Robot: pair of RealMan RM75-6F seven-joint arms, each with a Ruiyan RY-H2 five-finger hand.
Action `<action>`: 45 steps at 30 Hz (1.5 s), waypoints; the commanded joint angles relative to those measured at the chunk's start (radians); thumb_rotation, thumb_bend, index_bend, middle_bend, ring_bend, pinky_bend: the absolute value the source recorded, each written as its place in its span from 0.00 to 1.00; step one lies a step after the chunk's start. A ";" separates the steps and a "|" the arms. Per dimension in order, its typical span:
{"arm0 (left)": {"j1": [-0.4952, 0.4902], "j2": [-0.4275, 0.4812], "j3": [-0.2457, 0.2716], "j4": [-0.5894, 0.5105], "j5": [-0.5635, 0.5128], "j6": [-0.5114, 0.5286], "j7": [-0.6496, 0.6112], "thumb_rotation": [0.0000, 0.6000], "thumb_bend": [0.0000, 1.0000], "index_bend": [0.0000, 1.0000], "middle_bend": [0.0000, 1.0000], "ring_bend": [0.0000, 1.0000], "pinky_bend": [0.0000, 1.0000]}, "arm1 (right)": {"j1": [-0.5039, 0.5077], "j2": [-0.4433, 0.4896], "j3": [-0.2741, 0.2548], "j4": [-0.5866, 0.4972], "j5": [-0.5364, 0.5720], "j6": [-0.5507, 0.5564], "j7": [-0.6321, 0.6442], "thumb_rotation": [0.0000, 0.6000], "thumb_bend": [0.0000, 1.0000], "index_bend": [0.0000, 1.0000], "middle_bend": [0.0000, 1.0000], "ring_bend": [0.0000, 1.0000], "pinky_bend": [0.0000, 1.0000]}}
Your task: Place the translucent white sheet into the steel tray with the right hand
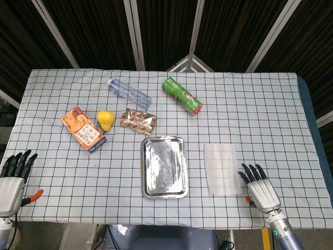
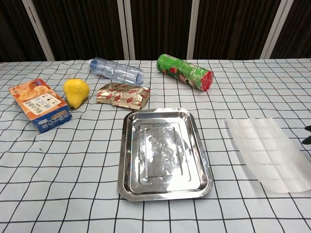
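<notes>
The translucent white sheet (image 1: 222, 168), right of the steel tray (image 1: 164, 166), looks thin, light and limp, best pinched at its edge by the empty, spread-fingered right hand (image 1: 261, 191).

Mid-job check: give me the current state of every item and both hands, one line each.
translucent white sheet: flat on the table, not held
steel tray: empty, upright
right hand: fingers apart, holding nothing, beside the sheet
left hand: fingers apart, holding nothing
water bottle: lying on its side
green chip can: lying on its side
pear: resting on the table
orange box: lying flat
snack packet: lying flat
</notes>
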 commanded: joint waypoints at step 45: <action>-0.005 0.002 -0.002 -0.002 -0.015 -0.016 -0.011 1.00 0.10 0.00 0.00 0.00 0.00 | 0.035 -0.106 0.005 0.092 -0.011 0.010 0.064 1.00 0.49 0.64 0.15 0.00 0.00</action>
